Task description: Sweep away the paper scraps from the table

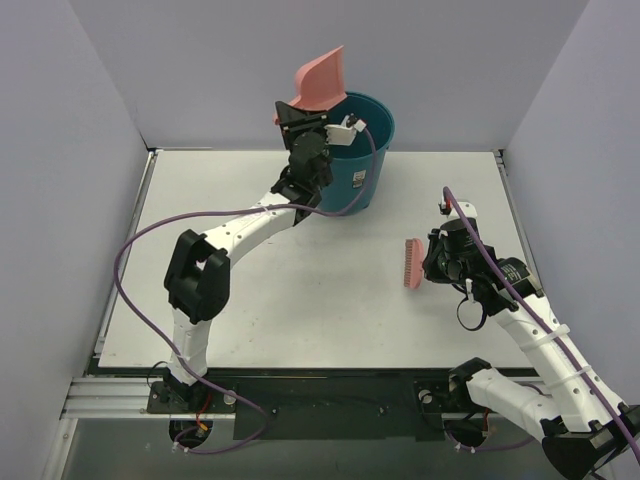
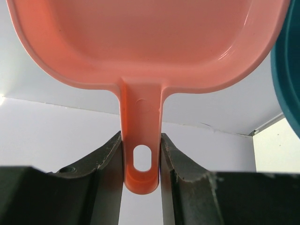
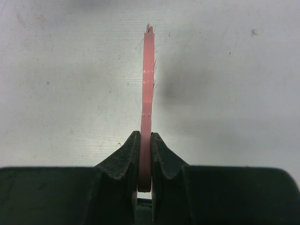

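Note:
My left gripper (image 1: 305, 118) is shut on the handle of the pink dustpan (image 1: 322, 80), holding it tipped up over the rim of the teal bin (image 1: 365, 160) at the back of the table (image 1: 300, 300). In the left wrist view the dustpan (image 2: 150, 42) fills the top and its handle sits between my fingers (image 2: 107, 159). My right gripper (image 1: 428, 262) is shut on the pink brush (image 1: 412, 262), held well above the white table at the right; the brush (image 3: 148, 84) shows edge-on in the right wrist view. No paper scraps show on the table.
Grey walls close in the table on the left, back and right. The teal bin's rim (image 2: 287, 70) shows at the right edge of the left wrist view. A metal rail runs along the near edge by the arm bases.

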### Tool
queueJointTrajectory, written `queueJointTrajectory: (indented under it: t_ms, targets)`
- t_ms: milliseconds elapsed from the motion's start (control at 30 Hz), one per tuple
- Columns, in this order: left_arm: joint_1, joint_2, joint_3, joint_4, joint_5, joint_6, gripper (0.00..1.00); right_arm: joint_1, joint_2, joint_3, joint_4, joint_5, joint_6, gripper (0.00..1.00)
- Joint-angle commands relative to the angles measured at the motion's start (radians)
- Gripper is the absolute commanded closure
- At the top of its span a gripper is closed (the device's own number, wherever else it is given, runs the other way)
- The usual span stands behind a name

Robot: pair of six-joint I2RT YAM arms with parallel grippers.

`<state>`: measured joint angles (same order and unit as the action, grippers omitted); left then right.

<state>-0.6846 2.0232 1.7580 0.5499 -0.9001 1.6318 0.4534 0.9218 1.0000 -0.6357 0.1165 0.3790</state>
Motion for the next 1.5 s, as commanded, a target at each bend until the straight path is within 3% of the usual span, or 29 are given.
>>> queueJointTrajectory:
  t_ms: [0, 100, 533, 633, 767, 867, 1033, 1300, 1467]
  targets:
    - [0.01, -0.073, 0.047, -0.08, 0.0, -0.134, 1.0, 0.008, -0.011, 0.017, 0.018, 0.037, 0.011, 1.0]
    - [0.01, -0.086, 0.132, -0.279, -0.019, -0.327, 1.0, 0.008, -0.011, 0.022, 0.019, 0.04, 0.014, 1.0]
    - [0.0, -0.162, 0.346, -0.881, -0.092, -0.901, 1.0, 0.005, -0.06, -0.001, 0.074, 0.141, -0.02, 1.0]
    - [0.0, -0.184, 0.435, -1.079, -0.094, -1.134, 1.0, 0.004, -0.069, -0.015, 0.099, 0.172, -0.034, 1.0]
    - [0.0, -0.257, 0.482, -1.395, 0.004, -1.456, 1.0, 0.001, -0.075, -0.029, 0.113, 0.205, -0.052, 1.0]
    - [0.0, -0.351, 0.407, -1.542, 0.151, -1.671, 1.0, -0.005, -0.078, -0.035, 0.117, 0.219, -0.061, 1.0]
    - [-0.007, -0.524, 0.207, -1.628, 0.355, -1.871, 1.0, -0.01, -0.098, -0.05, 0.12, 0.221, -0.063, 1.0]
    - [-0.059, -0.693, -0.266, -1.558, 0.576, -2.075, 1.0, -0.015, -0.109, -0.063, 0.125, 0.219, -0.058, 1.0]
    - [-0.176, -0.638, -0.451, -1.437, 0.639, -2.156, 1.0, -0.025, -0.098, -0.061, 0.13, 0.224, -0.051, 1.0]
